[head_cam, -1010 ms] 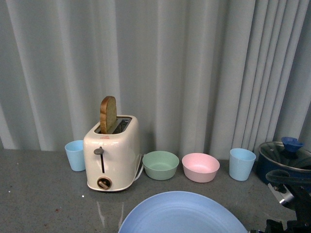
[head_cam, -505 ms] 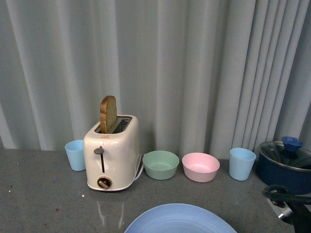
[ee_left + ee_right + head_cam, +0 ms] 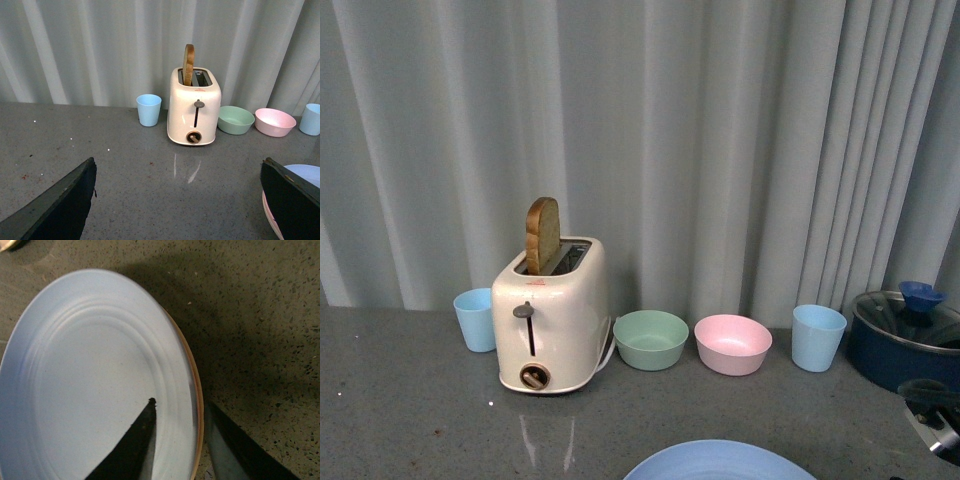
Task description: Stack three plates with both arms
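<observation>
Straddling blue plate (image 3: 95, 385) rim: right jaws, open; pink plate (image 3: 266, 212) beneath. Left jaws apart, empty.

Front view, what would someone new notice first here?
Probably the cream toaster with a bread slice sticking up, standing before the grey curtain. Right of it sit a green bowl and a pink bowl; the light blue plate peeks in at the near edge.
</observation>
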Motion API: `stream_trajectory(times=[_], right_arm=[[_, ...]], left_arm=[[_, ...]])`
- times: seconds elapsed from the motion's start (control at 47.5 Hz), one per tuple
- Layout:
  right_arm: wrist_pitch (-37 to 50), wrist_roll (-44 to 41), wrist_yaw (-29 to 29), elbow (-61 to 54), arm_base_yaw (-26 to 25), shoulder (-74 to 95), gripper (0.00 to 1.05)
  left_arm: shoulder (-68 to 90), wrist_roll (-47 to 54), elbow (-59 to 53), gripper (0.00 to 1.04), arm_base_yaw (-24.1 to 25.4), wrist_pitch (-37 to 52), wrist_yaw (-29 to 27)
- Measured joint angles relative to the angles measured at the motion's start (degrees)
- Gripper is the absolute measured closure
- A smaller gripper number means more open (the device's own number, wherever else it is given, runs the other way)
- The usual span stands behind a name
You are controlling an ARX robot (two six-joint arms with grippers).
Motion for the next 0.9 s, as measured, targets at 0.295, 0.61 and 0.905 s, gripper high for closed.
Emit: stream_trajectory(times=[0.295, 0.61, 0.905], right_arm=[[-2.5, 0.3, -1.1, -0.8, -3.1, -8.6, 0.21], [-11.4, -2.7, 7.7, -2.7, -11.7, -30.2, 0.07], [-11.5, -13.3, 12.5, -8.3, -14.0, -59.7, 0.16]], left_arm=[[0.0, 0.0, 0.0, 0.07, 0.0, 0.0, 0.0], [0.0, 0.0, 0.0, 0.07, 0.0, 0.0, 0.0], [0.0, 0.0, 0.0, 0.07, 0.0, 0.0, 0.0]])
